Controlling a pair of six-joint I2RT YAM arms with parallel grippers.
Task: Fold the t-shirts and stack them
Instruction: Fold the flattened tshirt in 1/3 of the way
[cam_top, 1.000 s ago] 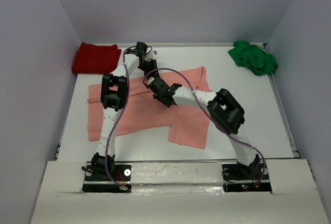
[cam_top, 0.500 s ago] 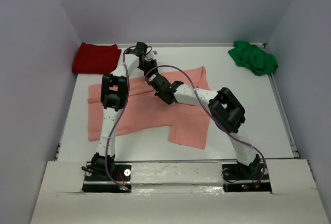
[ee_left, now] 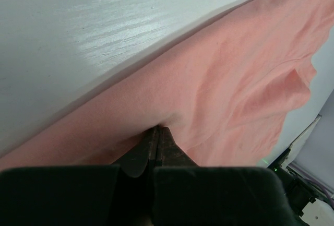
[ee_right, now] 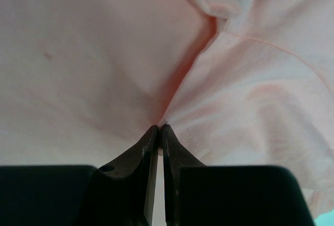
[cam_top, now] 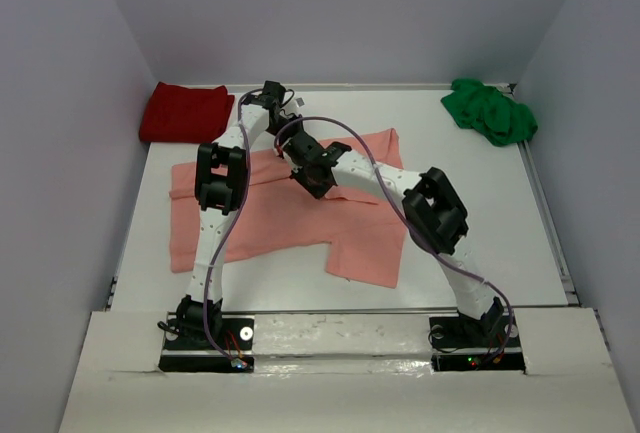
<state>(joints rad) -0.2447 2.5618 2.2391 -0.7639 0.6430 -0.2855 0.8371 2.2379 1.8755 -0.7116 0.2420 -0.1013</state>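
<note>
The white table (cam_top: 480, 213) holds a dark red shirt (cam_top: 185, 111) far left, a pink shirt (cam_top: 280, 218) spread lengthwise left to right, and a green shirt (cam_top: 490, 111) far right. The left fingers (ee_left: 143, 150) pinch the pink shirt's far edge, the right fingers pinch cloth inside the shirt, and its bulk lies nearer.

walls (cam_top: 350, 13): plain pale grey | table (cam_top: 500, 188): white, glossy | light: even

The right gripper (ee_right: 158, 128) has reached farther back and pinched the salmon-pink t-shirt (ee_right: 78, 54).
</note>
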